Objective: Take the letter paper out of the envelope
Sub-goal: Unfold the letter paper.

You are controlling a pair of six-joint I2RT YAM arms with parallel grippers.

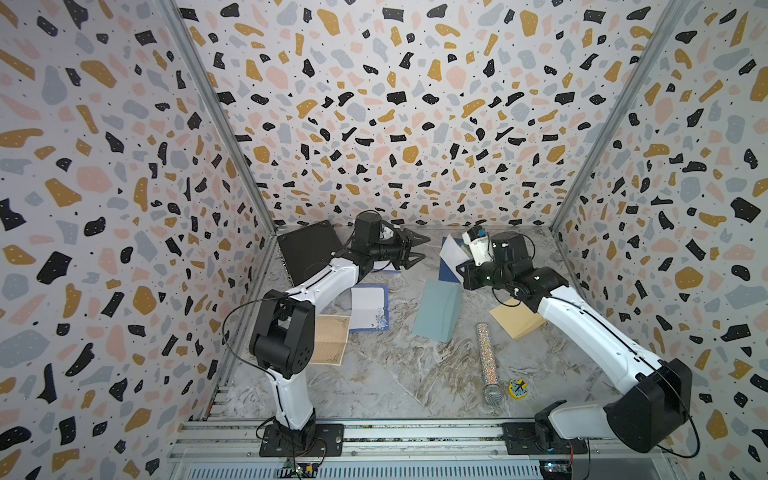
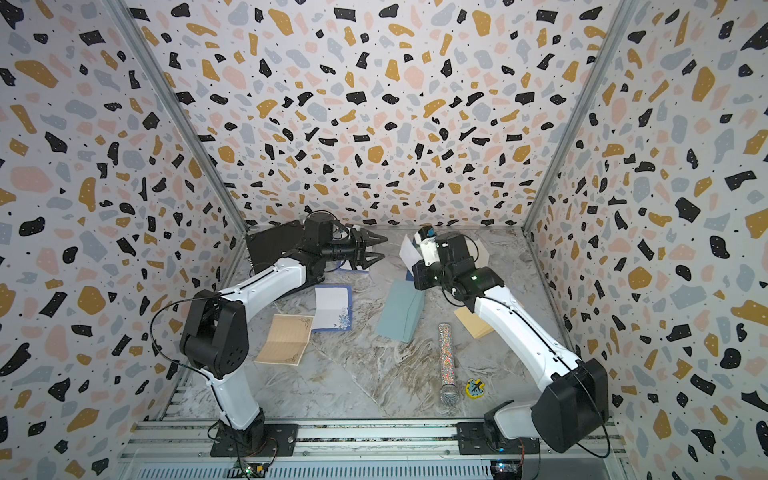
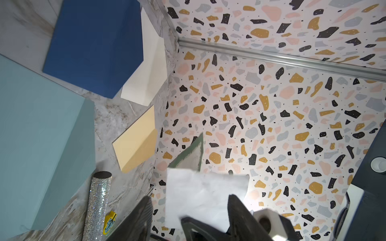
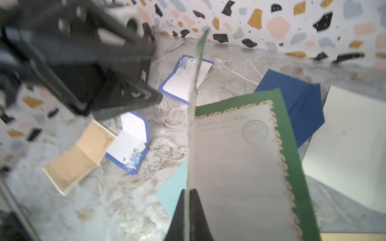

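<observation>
The letter paper (image 4: 240, 167) hangs in the air and looks clear of every envelope. The right jaws are closed thin on one edge of it. In a top view it sits upper centre (image 1: 451, 251), over the blue envelope (image 1: 446, 274) lying on the desk (image 1: 374, 374). Its long axis runs away from the right jaws toward the back wall. The left jaws are partly spread and empty, just left of the sheet, tips aimed at it but apart. The right arm is nearer, so the set-down is likely its job.
</observation>
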